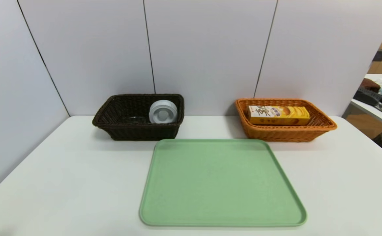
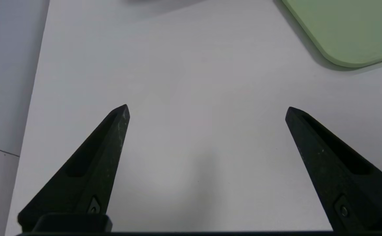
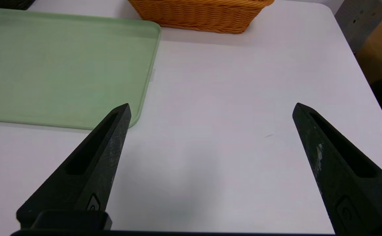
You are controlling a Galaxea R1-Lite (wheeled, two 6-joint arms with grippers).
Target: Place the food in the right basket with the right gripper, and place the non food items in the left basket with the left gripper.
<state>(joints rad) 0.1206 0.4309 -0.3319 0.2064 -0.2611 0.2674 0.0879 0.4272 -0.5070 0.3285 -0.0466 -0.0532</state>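
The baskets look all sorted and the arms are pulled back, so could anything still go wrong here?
Little, probably. The tape roll leans on edge against the wall of the dark basket, so a bump might tip it onto the glass dish beside it. The left gripper and right gripper hang open, well above the table; the right one sits near the tray corner and might clip it if lowered.

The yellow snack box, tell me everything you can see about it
The yellow snack box is a long rectangular carton with a white end on its left, brown Chinese characters there, and potato chip pictures on the yellow part. It looks like printed cardboard, closed and undamaged. It lies on its long side inside the orange wicker basket, lengthwise along the basket, printed face toward the camera. Nothing but the basket touches it; no gripper is near it.
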